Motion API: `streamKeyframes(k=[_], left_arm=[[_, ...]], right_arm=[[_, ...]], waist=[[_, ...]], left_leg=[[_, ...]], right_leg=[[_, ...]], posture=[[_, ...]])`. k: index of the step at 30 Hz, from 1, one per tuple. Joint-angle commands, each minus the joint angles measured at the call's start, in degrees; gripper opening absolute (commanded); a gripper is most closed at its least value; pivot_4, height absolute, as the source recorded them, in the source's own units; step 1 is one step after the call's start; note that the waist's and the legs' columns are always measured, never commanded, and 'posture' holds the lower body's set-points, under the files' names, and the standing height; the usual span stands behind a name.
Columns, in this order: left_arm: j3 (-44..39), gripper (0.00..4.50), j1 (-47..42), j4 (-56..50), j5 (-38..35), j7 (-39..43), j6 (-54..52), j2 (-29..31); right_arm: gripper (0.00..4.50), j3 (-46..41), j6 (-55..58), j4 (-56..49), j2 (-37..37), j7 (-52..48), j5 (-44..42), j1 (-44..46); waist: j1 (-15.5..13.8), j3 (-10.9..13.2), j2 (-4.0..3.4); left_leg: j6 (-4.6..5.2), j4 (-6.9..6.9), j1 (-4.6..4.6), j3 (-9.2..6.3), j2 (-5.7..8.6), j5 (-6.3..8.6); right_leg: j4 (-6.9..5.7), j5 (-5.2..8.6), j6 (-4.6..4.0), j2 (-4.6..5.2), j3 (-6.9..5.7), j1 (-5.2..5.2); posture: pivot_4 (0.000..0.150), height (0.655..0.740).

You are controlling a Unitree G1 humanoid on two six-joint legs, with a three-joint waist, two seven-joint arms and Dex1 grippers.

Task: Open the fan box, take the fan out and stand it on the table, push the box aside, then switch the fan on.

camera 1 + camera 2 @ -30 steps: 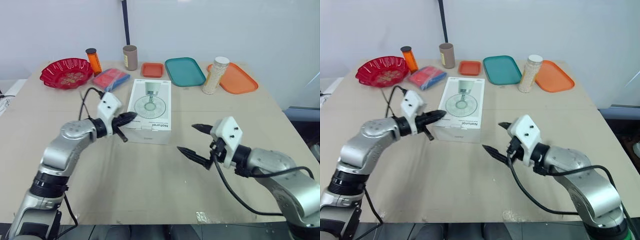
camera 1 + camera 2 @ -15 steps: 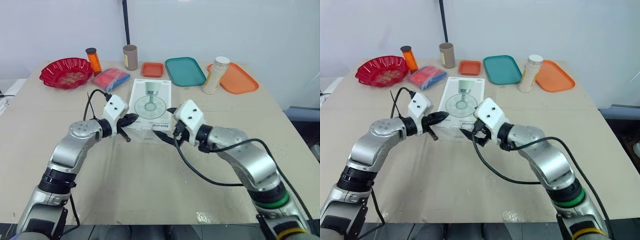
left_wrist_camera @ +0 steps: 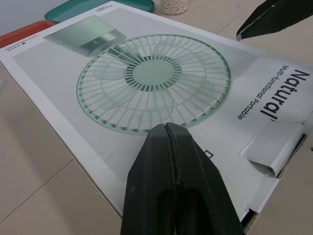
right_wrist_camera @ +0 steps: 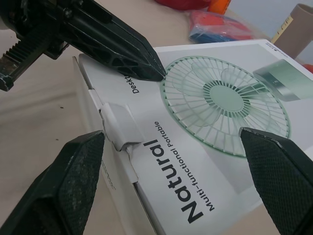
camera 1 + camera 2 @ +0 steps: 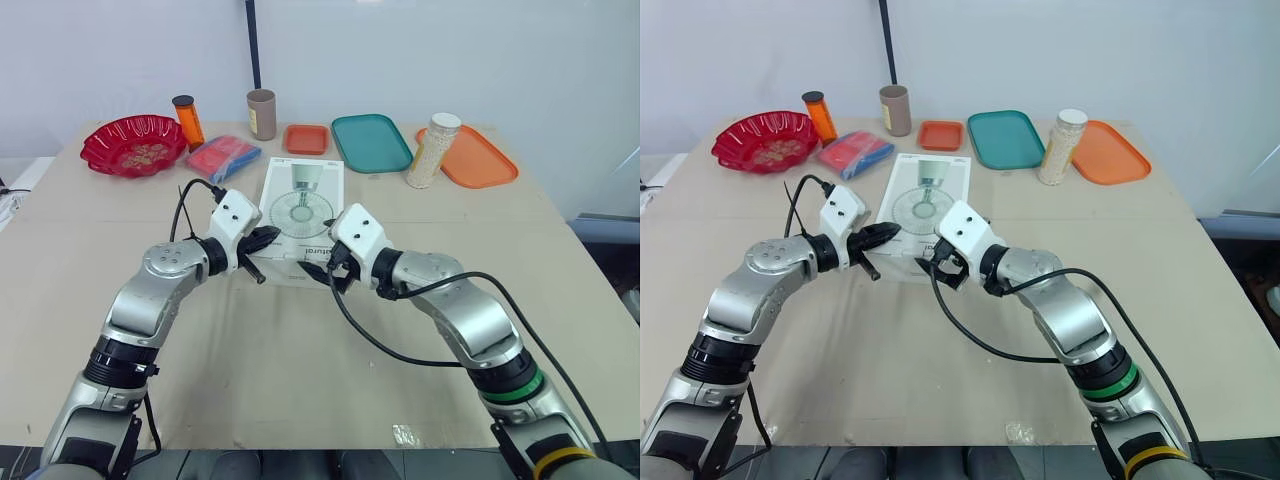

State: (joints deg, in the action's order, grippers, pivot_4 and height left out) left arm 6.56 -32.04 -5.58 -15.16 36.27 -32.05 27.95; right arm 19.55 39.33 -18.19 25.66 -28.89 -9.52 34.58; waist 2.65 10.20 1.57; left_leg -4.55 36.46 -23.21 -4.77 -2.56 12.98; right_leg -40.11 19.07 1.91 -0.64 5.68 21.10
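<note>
Your left claw (image 5: pixel 266 237) has its fingers pressed together, the tip at the top face of the fan box (image 5: pixel 302 205) near its left front corner. The box lies flat and closed in the middle of the table (image 5: pixel 300 370), tuck flap at the near end. Your right claw (image 5: pixel 320 270) is spread wide at that end, straddling the flap.

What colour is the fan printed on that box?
Pale mint green fan picture, best in left wrist view.
</note>
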Motion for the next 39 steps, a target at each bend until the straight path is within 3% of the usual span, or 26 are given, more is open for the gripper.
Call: streamKeyframes(k=[1,31,35,39], left_arm=[[-0.60,0.04,0.28,-0.96,0.62,-0.48,0.33,-0.42],[0.41,0.04,0.46,-1.96,2.03,0.43,0.99,-2.50],[0.09,0.04,0.58,-2.15,1.95,0.35,0.67,-2.27],[-0.25,0.04,0.70,-2.01,1.63,0.22,0.30,-2.45]], right_arm=[[4.50,-0.95,-1.53,0.68,-1.37,-0.01,1.34,1.41],[4.50,-8.05,1.03,1.95,-3.66,-0.56,0.42,3.42],[4.50,-12.26,4.94,-4.85,-0.92,-1.81,-2.51,1.10],[4.50,-13.70,6.55,-14.90,5.64,-8.19,-7.55,-6.87]], waist=[[0.00,0.00,0.00],[0.01,0.00,-0.01],[-0.01,0.01,-0.01],[-0.12,0.01,-0.01]], left_leg=[[0.00,0.00,0.00,0.00,0.00,0.00],[0.00,-0.02,-0.02,0.00,0.00,0.00],[0.00,-0.02,-0.06,-0.01,0.00,0.00],[0.01,-0.04,-0.08,-0.04,0.01,0.01]], right_leg=[[-0.01,0.00,0.00,0.00,0.00,0.00],[0.00,0.00,0.00,0.01,0.00,0.02],[0.02,0.00,0.00,0.01,-0.01,0.04],[0.06,0.01,0.01,0.02,-0.05,0.02]], posture=[[0.150,0.7400],[0.150,0.7400],[0.150,0.7400],[0.150,0.7400]])
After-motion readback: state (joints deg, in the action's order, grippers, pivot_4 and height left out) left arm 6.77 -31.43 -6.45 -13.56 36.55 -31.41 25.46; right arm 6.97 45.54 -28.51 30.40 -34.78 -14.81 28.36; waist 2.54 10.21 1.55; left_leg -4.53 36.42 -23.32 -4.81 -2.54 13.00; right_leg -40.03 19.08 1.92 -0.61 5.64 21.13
